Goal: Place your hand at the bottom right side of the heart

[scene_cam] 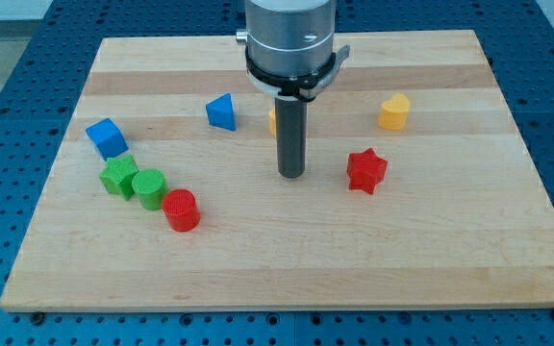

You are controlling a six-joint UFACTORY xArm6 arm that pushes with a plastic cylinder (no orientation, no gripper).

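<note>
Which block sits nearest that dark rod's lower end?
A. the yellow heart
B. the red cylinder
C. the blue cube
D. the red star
D. My tip rests on the board just to the view's left of the red star, apart from it; the other three lie farther off.

Pale smooth wooden board (287, 250); matt, probably plastic, yellow heart (393, 112).

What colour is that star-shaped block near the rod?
Red. The star block sits right of my tip, plain in the camera view.

Yellow heart (393, 112), red star (365, 171), blue cube (106, 137), pale striped wooden board (431, 250).
</note>
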